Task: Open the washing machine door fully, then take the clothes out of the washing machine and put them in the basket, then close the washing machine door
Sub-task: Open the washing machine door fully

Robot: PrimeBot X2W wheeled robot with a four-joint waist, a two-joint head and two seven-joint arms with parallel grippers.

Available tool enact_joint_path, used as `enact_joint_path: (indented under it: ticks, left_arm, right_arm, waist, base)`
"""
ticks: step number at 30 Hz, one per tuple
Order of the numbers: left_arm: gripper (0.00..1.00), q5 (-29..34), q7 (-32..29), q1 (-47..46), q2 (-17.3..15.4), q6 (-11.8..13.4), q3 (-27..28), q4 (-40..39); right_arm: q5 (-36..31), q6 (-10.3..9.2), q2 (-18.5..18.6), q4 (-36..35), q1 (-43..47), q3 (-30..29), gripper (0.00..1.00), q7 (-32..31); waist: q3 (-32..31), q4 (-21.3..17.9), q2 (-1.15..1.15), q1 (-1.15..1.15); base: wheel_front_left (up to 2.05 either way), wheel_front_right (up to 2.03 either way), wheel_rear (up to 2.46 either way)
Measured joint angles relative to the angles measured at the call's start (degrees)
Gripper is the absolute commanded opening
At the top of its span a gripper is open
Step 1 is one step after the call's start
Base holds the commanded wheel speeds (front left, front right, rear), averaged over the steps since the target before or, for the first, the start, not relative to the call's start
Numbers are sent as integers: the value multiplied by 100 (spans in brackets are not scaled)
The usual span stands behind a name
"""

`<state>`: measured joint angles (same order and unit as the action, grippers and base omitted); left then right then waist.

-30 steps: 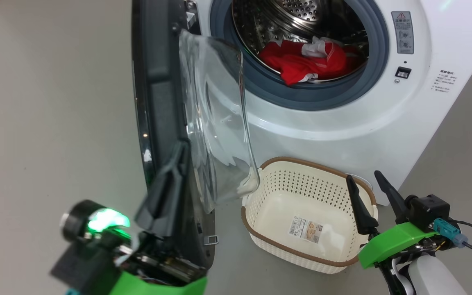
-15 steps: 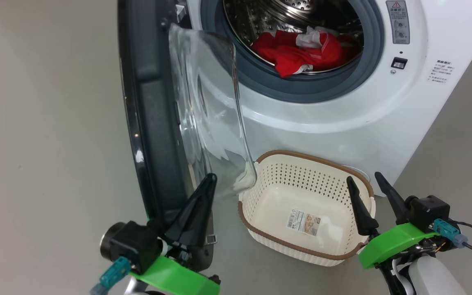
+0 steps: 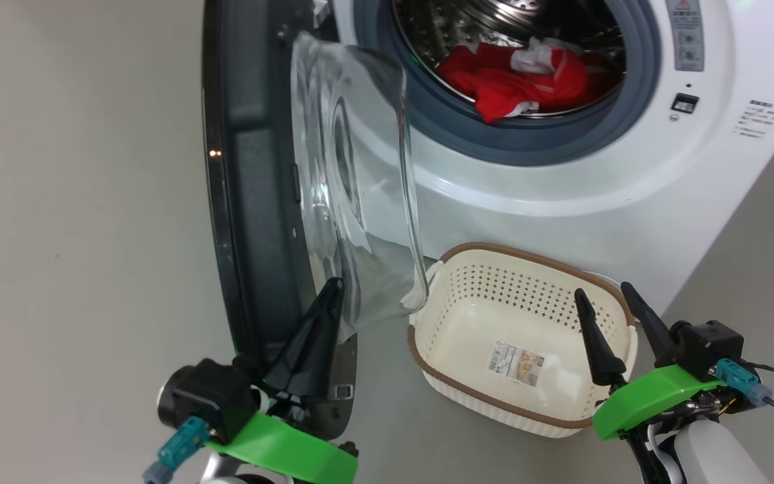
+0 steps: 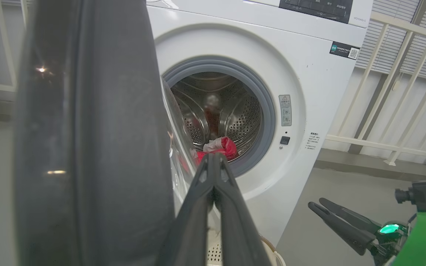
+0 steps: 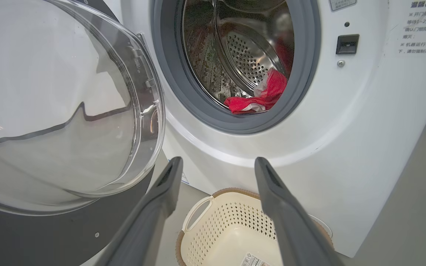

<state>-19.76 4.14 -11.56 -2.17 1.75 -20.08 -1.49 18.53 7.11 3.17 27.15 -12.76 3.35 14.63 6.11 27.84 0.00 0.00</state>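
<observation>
Compared with a second ago, the left gripper [image 3: 330,289] has moved from lying along the dark inner frame of the washing machine door [image 3: 252,202] to standing at the door's lower edge. Its fingers are pressed together on nothing, tips just beside the glass bowl [image 3: 360,188]. The door stands about edge-on to the head camera, open wide but perhaps not fully, so another outward push may be due.

To the right, the clothes [image 3: 521,84] lie low in the drum of the washing machine [image 3: 562,181]. The bulging bowl stands between the left arm and the drum mouth. Below, the basket [image 3: 494,289] sits empty on the floor [image 3: 91,202], near the bowl. The right gripper [image 3: 602,290] hovers by the basket's right rim, fingers spread wide and empty, with the likelier free path to the drum.
</observation>
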Motion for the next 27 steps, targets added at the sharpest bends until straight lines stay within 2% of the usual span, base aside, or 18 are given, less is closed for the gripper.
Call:
enact_joint_path:
  ticks: [10,21,27]
  left_arm:
    - [0,-43,-102,51,-97,291,309,-43]
    - [0,-198,-204,299,-350,681,849,-123]
    - [0,-314,-165,348,-450,732,1118,-13]
  right_arm:
    - [-42,0,1,124,-1,70,100,0]
    - [-59,0,1,285,-30,205,100,0]
    - [-108,0,2,359,-68,276,100,0]
  waist:
    - [32,327,0,0]
    - [152,372,0,0]
    - [185,372,0,0]
  base:
    - [0,0,0]
    - [0,0,0]
    - [0,0,0]
